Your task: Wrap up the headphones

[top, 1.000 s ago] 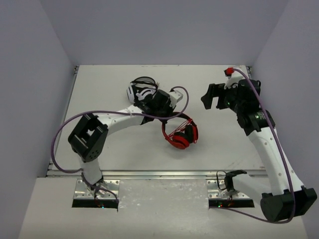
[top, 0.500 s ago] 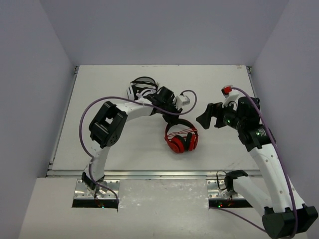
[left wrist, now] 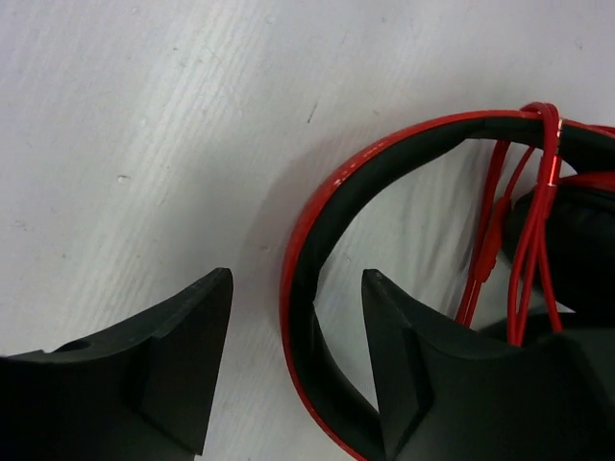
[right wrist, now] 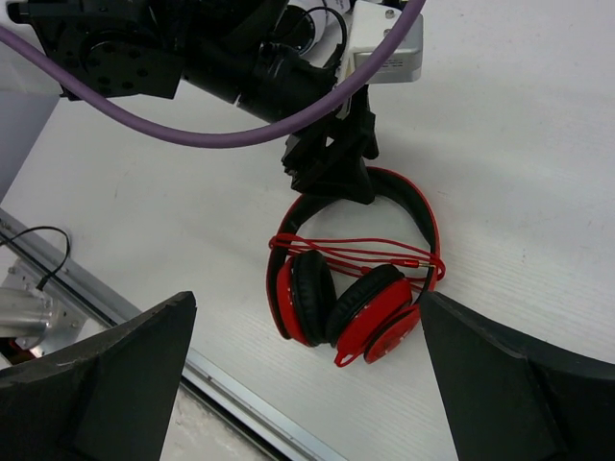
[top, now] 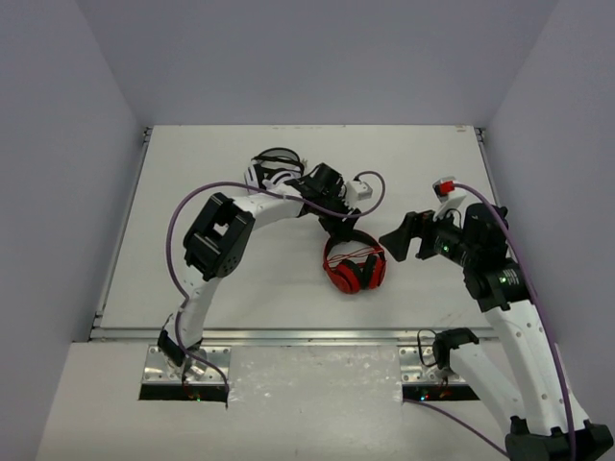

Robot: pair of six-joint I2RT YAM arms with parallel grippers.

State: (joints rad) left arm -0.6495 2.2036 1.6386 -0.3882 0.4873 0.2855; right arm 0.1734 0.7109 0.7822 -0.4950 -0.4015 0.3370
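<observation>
The red headphones (top: 356,270) lie flat on the white table (top: 192,250), ear cups folded together toward the near edge. Their thin red cable (right wrist: 356,252) is wound in several strands across the headband's two arms. My left gripper (top: 338,229) sits at the top of the headband (left wrist: 317,240), jaws apart, one finger outside the band and one inside; bare table shows between the outer finger and the band. My right gripper (top: 396,240) hovers just right of the headphones (right wrist: 351,288), wide open and holding nothing.
A black-and-white pair of headphones (top: 272,171) lies behind the left gripper, near the back middle of the table. A metal rail (top: 288,334) runs along the table's near edge. Purple cables loop off both arms.
The left gripper's jaws have parted from the headband after carrying the headphones slightly right and nearer. The right arm has swung down and left toward the headphones, still open.
</observation>
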